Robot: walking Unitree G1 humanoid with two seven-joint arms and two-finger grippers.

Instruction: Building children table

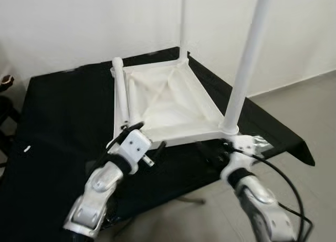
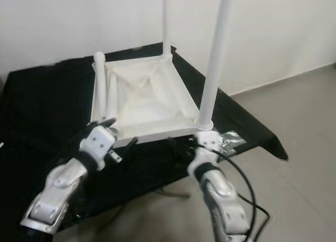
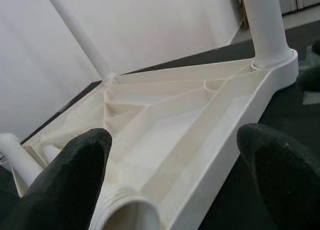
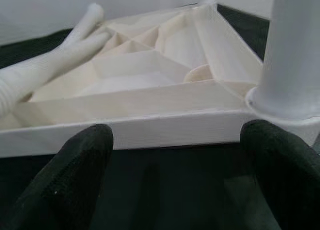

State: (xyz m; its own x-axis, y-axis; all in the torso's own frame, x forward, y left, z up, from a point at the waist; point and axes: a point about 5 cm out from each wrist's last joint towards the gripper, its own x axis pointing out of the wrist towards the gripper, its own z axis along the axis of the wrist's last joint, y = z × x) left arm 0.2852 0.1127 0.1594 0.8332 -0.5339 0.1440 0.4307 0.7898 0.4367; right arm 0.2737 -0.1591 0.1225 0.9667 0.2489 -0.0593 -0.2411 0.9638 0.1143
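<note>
i've got the upturned tabletop on the black counter, two legs standing, two legs loose inside. left gripper fingers apart at the threaded end of a loose leg; right gripper fingers apart near the fitted leg. next, i'd fetch a loose leg.

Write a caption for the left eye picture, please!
Upside-down white table top on a black cloth, two legs standing up, left gripper and right gripper at its near edge.
</note>
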